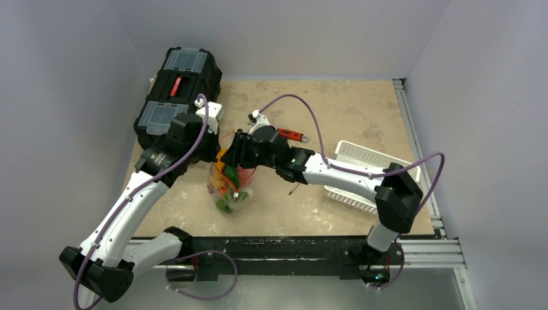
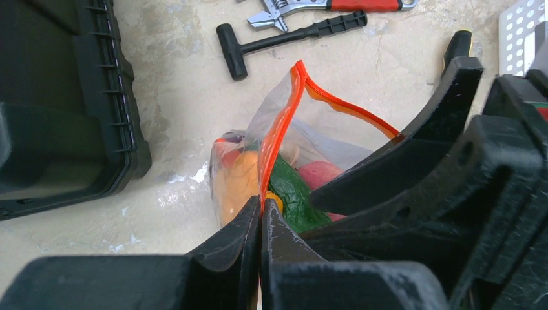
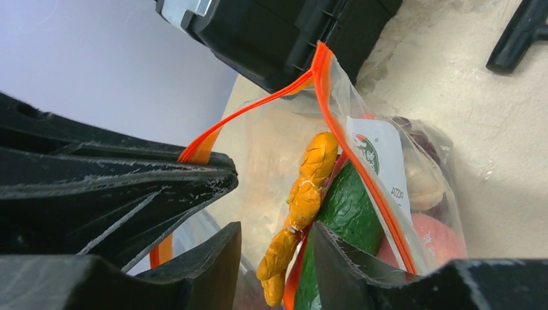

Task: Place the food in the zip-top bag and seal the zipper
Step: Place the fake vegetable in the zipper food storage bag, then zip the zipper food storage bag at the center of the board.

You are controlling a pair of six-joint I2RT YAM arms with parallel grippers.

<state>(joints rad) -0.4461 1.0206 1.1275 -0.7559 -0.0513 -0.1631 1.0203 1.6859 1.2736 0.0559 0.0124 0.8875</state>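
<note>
The left fingers (image 2: 229, 242) are clenched on the orange-red zipper (image 2: 283, 119), pinching one side of the strip partway along. The right fingers (image 3: 200, 274) stand parted at the mouth of the zip-top bag (image 1: 232, 197), gripping nothing, with an orange piece (image 3: 304, 194) and a green cucumber (image 3: 349, 210) between them. The bag sits mid-counter (image 1: 349, 110), left of centre. Its long axis seemingly runs from near edge to far edge, with the mouth lifted open toward the far edge.

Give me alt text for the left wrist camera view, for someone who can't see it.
The left gripper is shut on the orange zipper of a clear zip-top bag holding toy food, with the right gripper's fingers at its open mouth. Behind lie a screwdriver and wrench, with a black toolbox at left.
</note>
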